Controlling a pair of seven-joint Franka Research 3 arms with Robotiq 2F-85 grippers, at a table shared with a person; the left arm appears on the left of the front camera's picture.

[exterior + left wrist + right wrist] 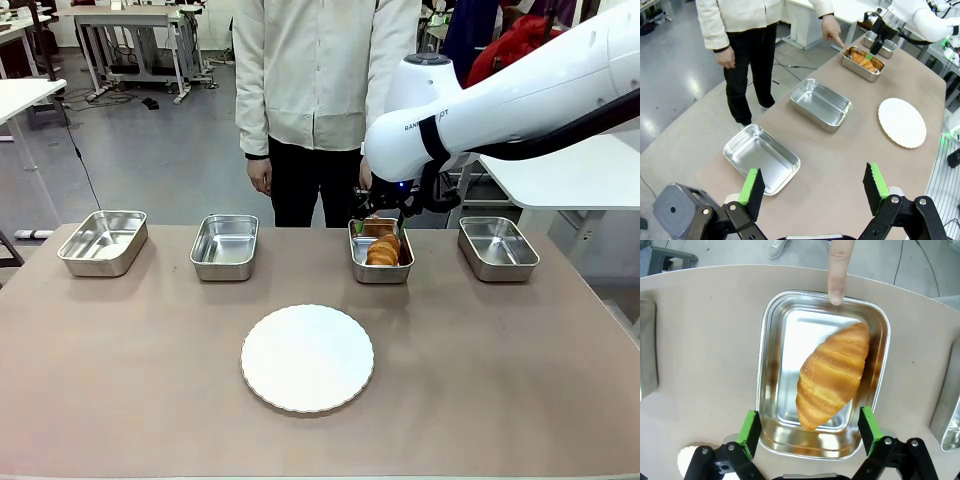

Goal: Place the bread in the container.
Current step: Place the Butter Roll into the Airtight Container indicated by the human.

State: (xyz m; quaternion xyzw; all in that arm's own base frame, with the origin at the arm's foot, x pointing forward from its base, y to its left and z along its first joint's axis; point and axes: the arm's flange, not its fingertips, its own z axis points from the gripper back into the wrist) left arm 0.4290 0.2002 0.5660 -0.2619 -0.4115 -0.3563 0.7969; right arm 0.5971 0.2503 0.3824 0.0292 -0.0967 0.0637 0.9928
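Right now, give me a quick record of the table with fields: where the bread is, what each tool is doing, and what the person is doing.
bread: croissant lying inside the tray, third from the robot's left
right tool: open, over the tray, not holding the croissant
left tool: open, holding nothing, above the table's left end
person: finger pointing at the tray's far rim
plate: white, nothing on it
other trays: three, nothing in them
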